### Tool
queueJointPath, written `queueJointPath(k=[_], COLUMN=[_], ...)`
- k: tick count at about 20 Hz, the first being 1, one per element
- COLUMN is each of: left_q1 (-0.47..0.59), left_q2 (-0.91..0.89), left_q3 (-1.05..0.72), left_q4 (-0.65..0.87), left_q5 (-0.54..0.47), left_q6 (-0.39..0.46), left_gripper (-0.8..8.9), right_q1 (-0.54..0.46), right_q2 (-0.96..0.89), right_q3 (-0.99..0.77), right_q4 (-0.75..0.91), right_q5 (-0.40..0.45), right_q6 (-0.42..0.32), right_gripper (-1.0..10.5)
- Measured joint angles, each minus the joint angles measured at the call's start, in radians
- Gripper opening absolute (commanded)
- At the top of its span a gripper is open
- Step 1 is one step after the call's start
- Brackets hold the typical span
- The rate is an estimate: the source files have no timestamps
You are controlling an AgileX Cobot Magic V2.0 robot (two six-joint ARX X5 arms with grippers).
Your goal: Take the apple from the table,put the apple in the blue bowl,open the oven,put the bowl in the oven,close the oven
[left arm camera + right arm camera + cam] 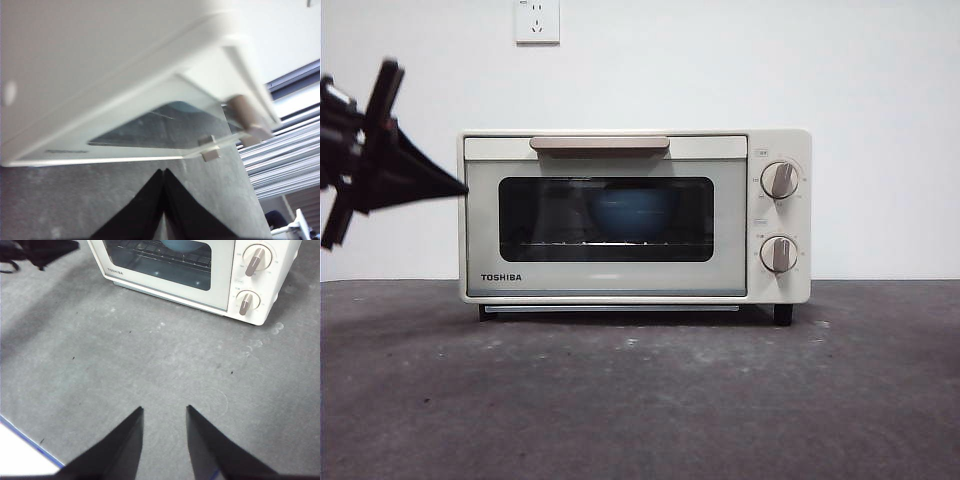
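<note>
Cream oven (635,215) closed, blue bowl (632,212) dim inside; left fingers (163,172) clenched, right fingers (141,415) parted.

apple: hidden | blue bowl (632,212): dim behind oven (634,215) glass

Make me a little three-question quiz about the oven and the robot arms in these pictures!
1. True or false: the oven door is shut.
2. What sits on the wire rack behind the glass? A) a red mug B) the blue bowl C) a loaf of bread
3. Fill in: the left gripper has its jaws ____, while the right gripper has its jaws apart above the table.

Key:
1. True. The door stands flush with the front and the handle is up at the top.
2. B.
3. Together (shut). It holds nothing and hovers beside the oven's front corner.
</note>
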Motion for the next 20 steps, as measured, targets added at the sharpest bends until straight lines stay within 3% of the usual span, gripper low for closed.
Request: queueJointPath(k=[3, 9, 16, 20], left_q1=[-0.015, -0.101, -0.192, -0.208], left_q2=[-0.164, -0.572, -0.888, -0.983], left_q3=[0.0, 0.0, 0.0, 0.0], left_q4=[-0.196, -0.605, -0.877, -0.969], left_q5=[-0.049, -0.261, -0.447, -0.496], left_q6=[0.097, 0.325, 0.427, 0.46], left_gripper=[0.07, 0.07, 0.07, 0.07], right_q1=[0.0, 0.0, 0.0, 0.0], right_q2=[0.0, 0.002, 0.022, 0.019], right_q3=[0.0, 0.0, -0.06, -0.176], right_q4=[0.039, 0.177, 0.305, 0.454], right_q5=[0.0, 0.0, -0.006, -0.047], right_q6=[-0.008, -0.067, -0.092, -0.095], right_gripper=[1.4, 1.4, 1.4, 0.6])
